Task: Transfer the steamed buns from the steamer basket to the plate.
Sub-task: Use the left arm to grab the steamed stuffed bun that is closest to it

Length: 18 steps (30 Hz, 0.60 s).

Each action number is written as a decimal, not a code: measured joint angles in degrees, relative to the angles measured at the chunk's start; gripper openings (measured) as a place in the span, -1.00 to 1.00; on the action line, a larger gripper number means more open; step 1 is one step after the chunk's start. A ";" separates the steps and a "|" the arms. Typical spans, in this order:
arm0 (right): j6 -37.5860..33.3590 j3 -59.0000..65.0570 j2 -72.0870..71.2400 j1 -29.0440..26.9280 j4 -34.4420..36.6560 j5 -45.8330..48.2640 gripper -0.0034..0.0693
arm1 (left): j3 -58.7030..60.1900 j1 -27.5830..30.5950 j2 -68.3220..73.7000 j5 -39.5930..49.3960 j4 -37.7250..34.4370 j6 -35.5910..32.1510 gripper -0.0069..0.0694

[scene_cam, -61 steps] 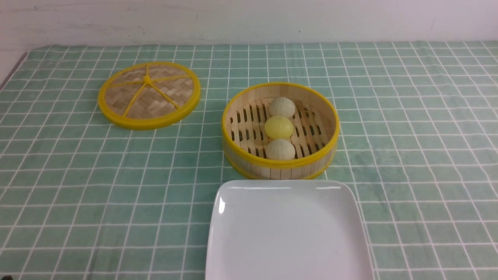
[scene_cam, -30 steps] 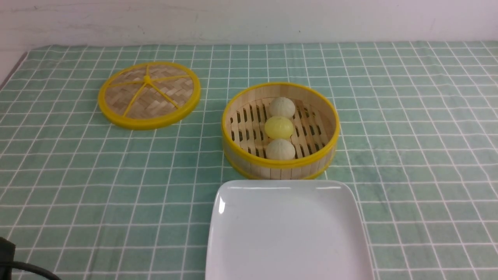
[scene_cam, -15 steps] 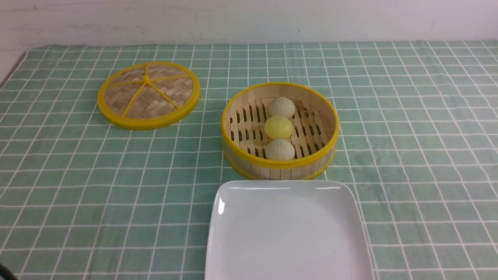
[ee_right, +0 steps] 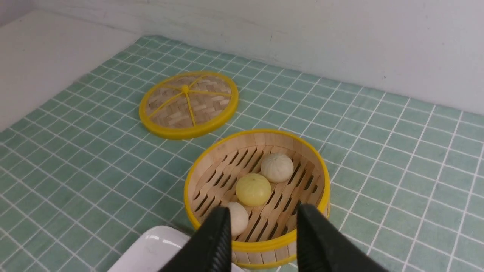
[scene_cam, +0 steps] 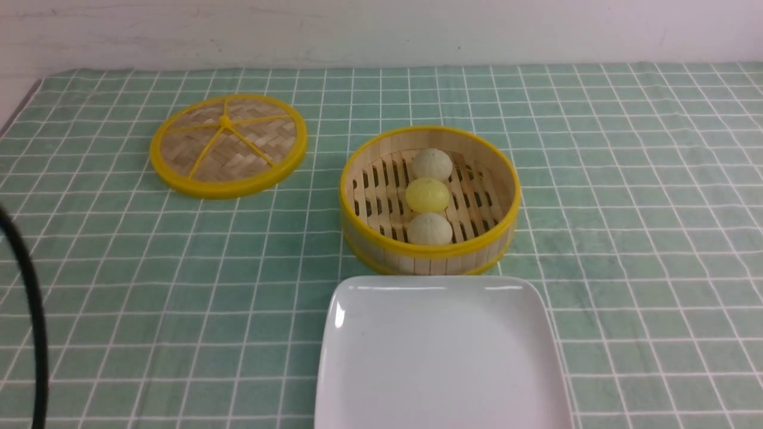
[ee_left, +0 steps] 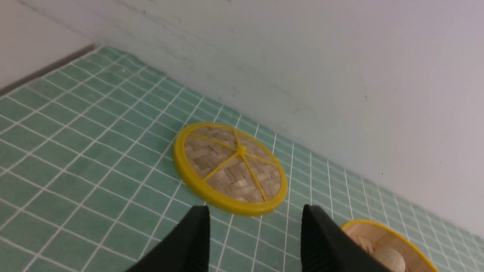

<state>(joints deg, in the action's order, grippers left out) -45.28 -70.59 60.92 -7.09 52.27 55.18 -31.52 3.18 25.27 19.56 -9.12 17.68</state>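
The steamer basket (scene_cam: 503, 232) stands mid-table and holds three steamed buns in a row: an off-white one at the back (scene_cam: 432, 164), a pale yellow one in the middle (scene_cam: 427, 195) and an off-white one at the front (scene_cam: 429, 229). The white plate (scene_cam: 441, 357) lies just in front of the basket, with nothing on it. Neither gripper shows in the front view. My right gripper (ee_right: 262, 230) is open and empty, high up, short of the basket. My left gripper (ee_left: 255, 236) is open and empty high up, well short of the lid (ee_left: 228, 168).
The flat woven lid (scene_cam: 228, 145) lies at the back left on the green checked tablecloth. A black cable (scene_cam: 30, 310) shows at the front view's left edge. A white wall (scene_cam: 381, 30) runs behind the table.
A black cable has risen into the front view's left edge. The basket, buns, plate and lid have not moved.
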 joint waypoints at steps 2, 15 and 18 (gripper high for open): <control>-1.44 -2.51 3.89 0.00 0.00 0.97 -0.18 | -2.18 0.00 3.56 0.18 -3.58 -5.18 0.12; -9.72 -15.23 20.37 0.00 -0.41 9.89 -0.18 | -19.38 0.00 26.93 18.69 -38.95 -45.24 0.05; -10.40 -16.51 22.25 0.00 -0.47 10.92 -0.18 | -20.29 0.00 30.14 20.95 -45.83 -52.04 0.02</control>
<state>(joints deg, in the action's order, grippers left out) -55.68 -87.10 83.17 -7.09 51.80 66.11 -51.81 3.18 55.41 40.51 -54.96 -34.36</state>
